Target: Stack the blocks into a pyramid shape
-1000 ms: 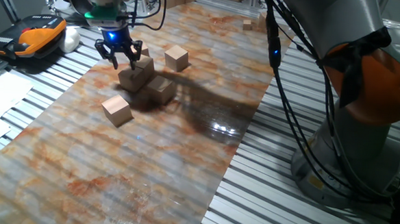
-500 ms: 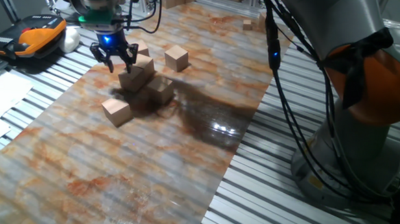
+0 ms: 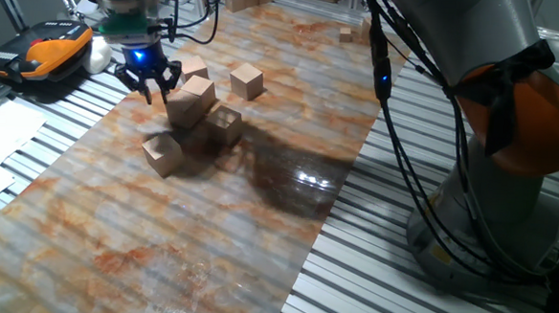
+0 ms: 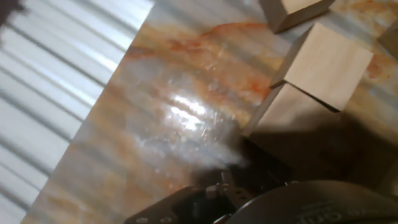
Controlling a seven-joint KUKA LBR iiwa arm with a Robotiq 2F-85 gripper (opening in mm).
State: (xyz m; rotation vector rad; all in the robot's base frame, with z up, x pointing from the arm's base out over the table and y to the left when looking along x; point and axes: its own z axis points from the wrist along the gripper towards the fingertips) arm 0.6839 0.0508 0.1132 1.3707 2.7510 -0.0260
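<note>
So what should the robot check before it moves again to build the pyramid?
1. End effector holding nothing: ok, no block between its fingers in the fixed view.
2. End effector clear of the group: ok, it hangs just left of the nearest block.
3. Nearest block seated flat: ok, it sits flat on the mat beside another block.
4. Loose blocks free to pick: ok, the front block and the far block stand apart on the mat.
5. All six blocks in sight: cannot tell, the group hides some.
6. Fingers open or shut: partly open.
</note>
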